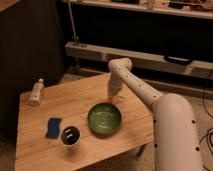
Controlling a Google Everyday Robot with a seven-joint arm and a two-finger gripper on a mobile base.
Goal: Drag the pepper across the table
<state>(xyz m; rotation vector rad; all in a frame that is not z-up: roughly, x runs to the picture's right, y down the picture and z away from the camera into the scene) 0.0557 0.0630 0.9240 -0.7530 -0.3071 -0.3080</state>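
Note:
The light-wood table [45,155] fills the lower left of the camera view. My white arm comes in from the lower right, bends high at the table's back edge and points down. My gripper [114,94] hangs just above the tabletop near the back right edge, right behind the green bowl [104,119]. I see the small orange-red pepper at the gripper's fingertips; it is likely held.
A blue sponge [53,127] and a dark cup [70,136] sit at the front left. A small bottle [36,91] stands at the back left corner. A dark shelving unit [150,30] runs behind the table. Cables lie on the floor at right.

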